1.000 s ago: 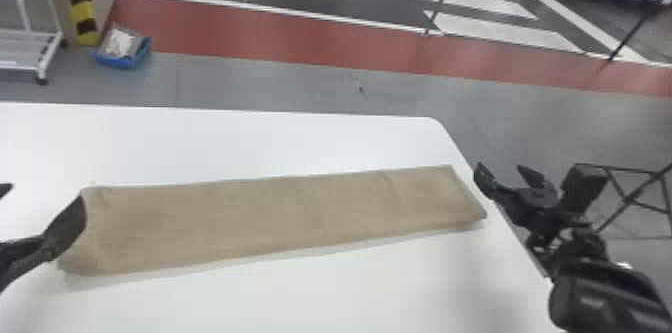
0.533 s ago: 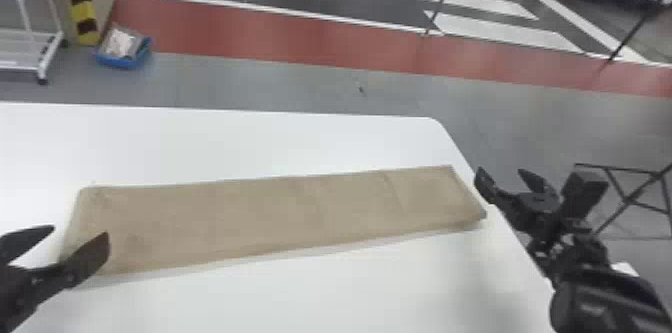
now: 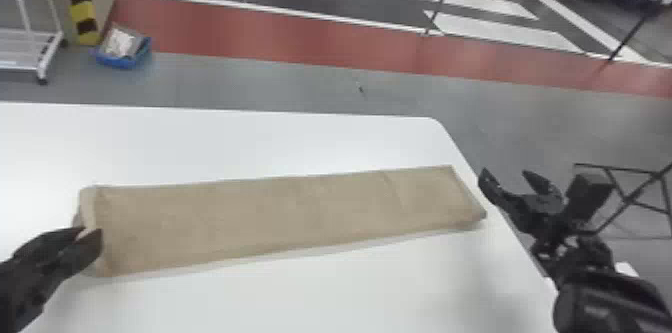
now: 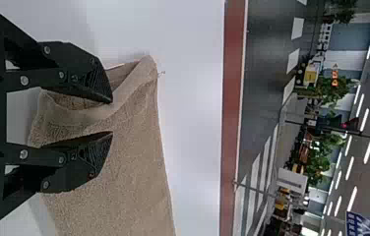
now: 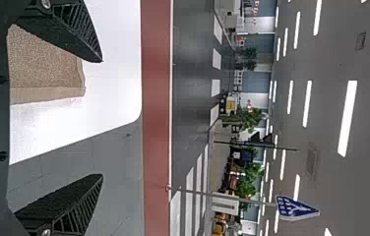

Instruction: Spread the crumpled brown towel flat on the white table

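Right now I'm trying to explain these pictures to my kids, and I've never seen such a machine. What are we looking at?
This is a robot with two black arms, each ending in a gripper with two fingers. The head view looks forward and down from its head; each wrist view comes from a camera on that arm and is turned on its side.

On the white table lies a brown towel, a long, narrow strip with its left end bent up. The left gripper is at that end, with a raised fold between its parted fingers; they don't look closed on it. The right gripper is open and empty, by the table's right edge. So nothing appears to be firmly held.
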You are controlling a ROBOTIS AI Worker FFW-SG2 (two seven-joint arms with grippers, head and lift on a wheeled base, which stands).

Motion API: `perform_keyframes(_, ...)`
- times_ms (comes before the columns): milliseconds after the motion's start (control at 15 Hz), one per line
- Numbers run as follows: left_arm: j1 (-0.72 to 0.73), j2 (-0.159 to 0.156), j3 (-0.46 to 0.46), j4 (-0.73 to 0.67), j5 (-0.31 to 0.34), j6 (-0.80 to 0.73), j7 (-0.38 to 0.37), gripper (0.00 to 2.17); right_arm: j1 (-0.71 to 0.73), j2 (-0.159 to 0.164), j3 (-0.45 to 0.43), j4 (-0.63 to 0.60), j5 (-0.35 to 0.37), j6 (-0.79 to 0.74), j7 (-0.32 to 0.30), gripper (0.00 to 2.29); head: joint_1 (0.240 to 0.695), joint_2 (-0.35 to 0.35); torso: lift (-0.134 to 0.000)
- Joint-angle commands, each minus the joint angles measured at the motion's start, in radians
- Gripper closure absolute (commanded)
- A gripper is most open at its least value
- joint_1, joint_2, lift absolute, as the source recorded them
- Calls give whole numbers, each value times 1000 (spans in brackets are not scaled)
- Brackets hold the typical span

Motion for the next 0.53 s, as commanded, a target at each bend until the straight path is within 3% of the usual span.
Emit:
perform_keyframes(0,1,0,-1,-4,-17,30,8,1028,0,2,-2,-2,-3,0,0,46,695,-350,-124)
perform_keyframes(467,5,3,63,-21,-55,24,36,1028,6,2,-8,-18,-6,0,0,46,695,-350,-124)
